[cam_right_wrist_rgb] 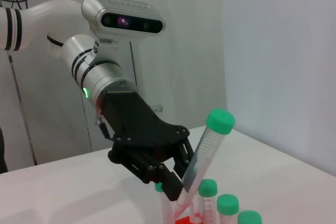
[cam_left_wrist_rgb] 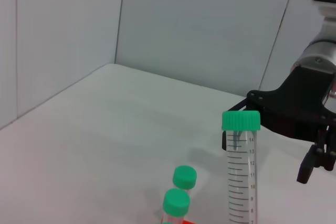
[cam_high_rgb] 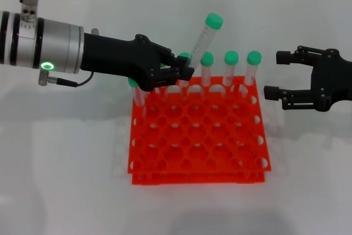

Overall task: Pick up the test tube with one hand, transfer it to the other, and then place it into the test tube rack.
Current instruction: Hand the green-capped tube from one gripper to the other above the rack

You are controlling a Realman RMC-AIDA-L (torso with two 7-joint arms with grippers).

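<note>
Front edge of the orange-red rack [cam_high_rgb: 198,177] sits closest to the head cam, flat on the white desk [cam_high_rgb: 66,191], grid of round holes mostly open.

Test tube [cam_high_rgb: 203,39] is above the rack's back-left area, lifted clear of the holes, tilted w/ its green cap up and toward the right. In the left wrist view the tube [cam_left_wrist_rgb: 240,177] shows its printed scale marks under the cap. In the right wrist view it [cam_right_wrist_rgb: 207,150] leans the same way, lower end showing below the black fingers.

Left end effector [cam_high_rgb: 184,72] is pinching the tube near its lower part; black body, silver wrist w/ a green lit ring, reaching in from the left over the rack's back-left corner. Right wrist view shows it [cam_right_wrist_rgb: 176,179] just above the capped tubes.

Other green-capped tubes [cam_high_rgb: 231,72] stand upright along the rack's back row, approx. a row across; one more at the back-left corner is partly behind the left end effector.

Right end effector [cam_high_rgb: 272,75] hovers to the right of the rack, apart from it, fingers spread wide and pointing left, holding nothing.
</note>
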